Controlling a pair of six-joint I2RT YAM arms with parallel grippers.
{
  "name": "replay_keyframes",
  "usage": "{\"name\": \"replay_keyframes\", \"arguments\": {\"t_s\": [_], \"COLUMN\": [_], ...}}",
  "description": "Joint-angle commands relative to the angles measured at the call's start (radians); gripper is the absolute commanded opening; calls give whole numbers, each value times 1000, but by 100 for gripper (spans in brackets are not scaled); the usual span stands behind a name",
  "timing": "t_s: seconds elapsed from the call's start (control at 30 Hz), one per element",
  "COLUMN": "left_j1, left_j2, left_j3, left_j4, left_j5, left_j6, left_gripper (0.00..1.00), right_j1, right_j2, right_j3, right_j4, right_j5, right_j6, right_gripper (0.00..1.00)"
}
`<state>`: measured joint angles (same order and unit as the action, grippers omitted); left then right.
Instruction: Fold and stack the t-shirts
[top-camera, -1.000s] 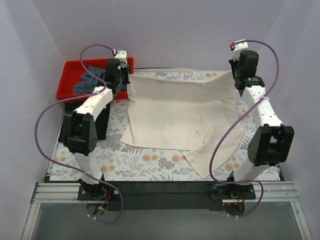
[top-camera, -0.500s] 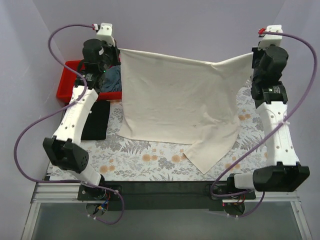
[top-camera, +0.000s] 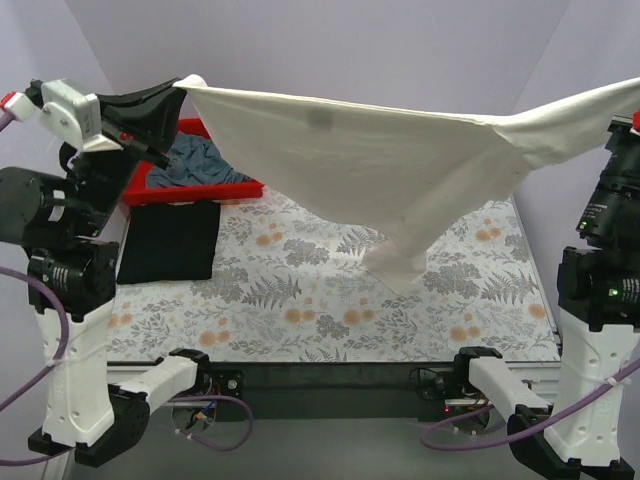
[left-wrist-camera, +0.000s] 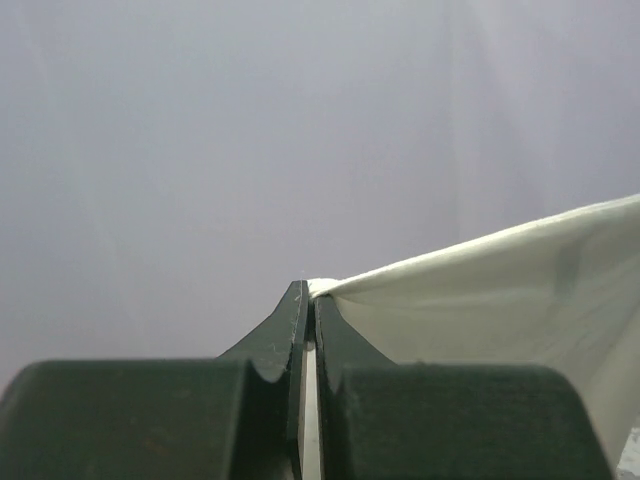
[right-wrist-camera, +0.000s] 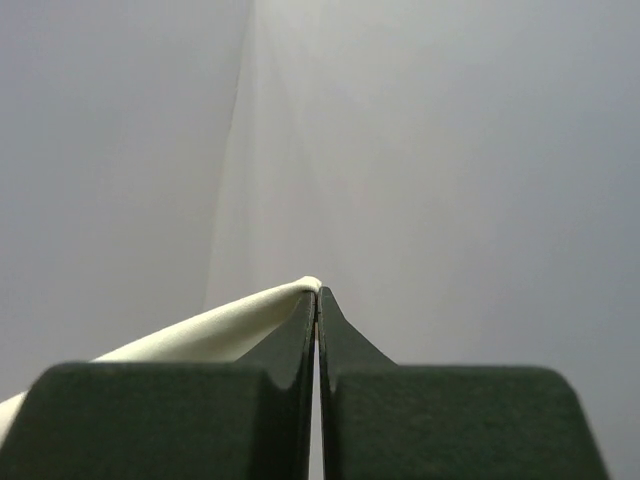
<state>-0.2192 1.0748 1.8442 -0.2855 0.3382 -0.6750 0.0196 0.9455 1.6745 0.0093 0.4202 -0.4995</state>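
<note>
Cream shirt (top-camera: 400, 150) aloft, hanging corner above tablecloth (top-camera: 300, 300)

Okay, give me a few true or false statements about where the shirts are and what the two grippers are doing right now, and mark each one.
1. The cream shirt hangs in the air, stretched between the two arms. True.
2. The black shirt lies inside the red bin. False: it lies flat on the tablecloth in front of the bin. The shirt in the bin is the grey-blue shirt.
3. The left gripper is shut on an edge of the cream shirt. True.
4. The right gripper is open and holds nothing. False: it is shut on the cream shirt too, with cloth pinched at its fingertips.
</note>
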Motion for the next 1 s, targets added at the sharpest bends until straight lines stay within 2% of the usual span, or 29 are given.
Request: {"name": "replay_keyframes", "arguments": {"t_s": [0.0, 0.3, 0.57, 0.7, 0.83, 0.97], "left_j1": [4, 1, -2, -3, -3, -3], "left_j2": [17, 40, 137, 198, 270, 303], "left_j3": [-16, 4, -60, -114, -76, -2], "left_j4": [-7, -7, -1, 16, 31, 31], "left_j5": [169, 248, 219, 174, 144, 131], "left_j6": [-14, -3, 11, 37, 49, 58], "left_gripper": [0, 0, 0, 0, 0, 0], "right_j1": [-9, -9, 5, 5, 5, 5], "right_j2": [-8, 1, 117, 163, 220, 253], "right_j3": [11, 103, 129, 70, 73, 148], "right_j4": [119, 141, 149, 182, 204, 219], "right_j5": [98, 72, 46, 64, 72, 68], "right_j6": [-163, -324, -409, -422, -428, -439], "right_gripper": [1, 1, 1, 1, 1, 1]}}
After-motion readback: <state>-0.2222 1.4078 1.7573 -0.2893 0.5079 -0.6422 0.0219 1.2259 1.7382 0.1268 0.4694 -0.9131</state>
